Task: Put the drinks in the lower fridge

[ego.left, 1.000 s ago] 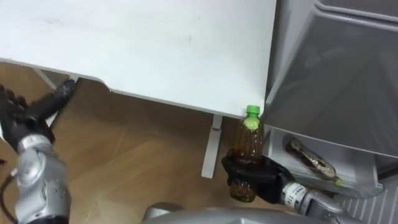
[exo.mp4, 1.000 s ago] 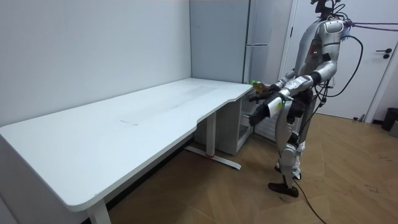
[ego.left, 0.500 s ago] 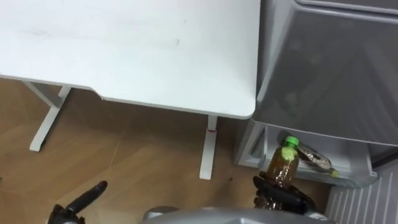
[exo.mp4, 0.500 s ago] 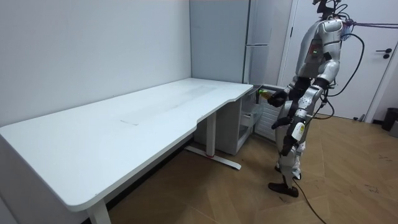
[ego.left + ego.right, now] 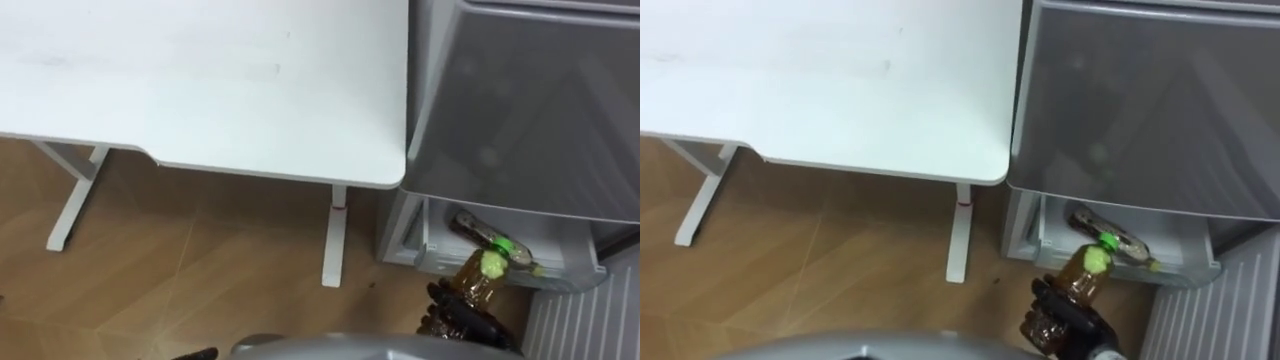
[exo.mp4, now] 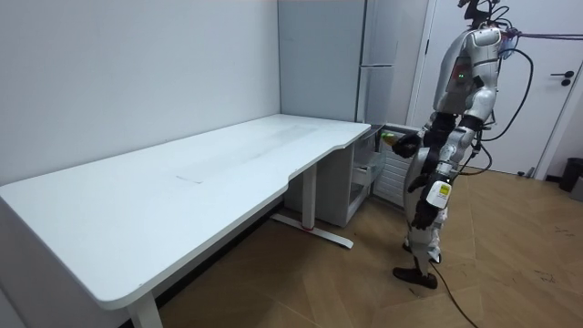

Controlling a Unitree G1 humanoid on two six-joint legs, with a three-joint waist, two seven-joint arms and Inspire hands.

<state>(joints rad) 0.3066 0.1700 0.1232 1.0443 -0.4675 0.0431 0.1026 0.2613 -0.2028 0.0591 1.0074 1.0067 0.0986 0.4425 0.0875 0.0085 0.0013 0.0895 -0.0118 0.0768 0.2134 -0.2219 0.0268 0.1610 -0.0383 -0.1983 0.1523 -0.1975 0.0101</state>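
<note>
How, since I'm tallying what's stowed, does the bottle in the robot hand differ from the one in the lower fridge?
The held bottle points cap-first toward the fridge; the stowed bottle lies on its side. The held bottle is gripped by the right robot hand outside the fridge; the stowed bottle rests free in the lower compartment. Both look brown.

The right hand (image 5: 458,320) grips a green-capped brown bottle (image 5: 479,279) before the open lower fridge (image 5: 421,236), where a second bottle (image 5: 484,234) seemingly lies.
</note>
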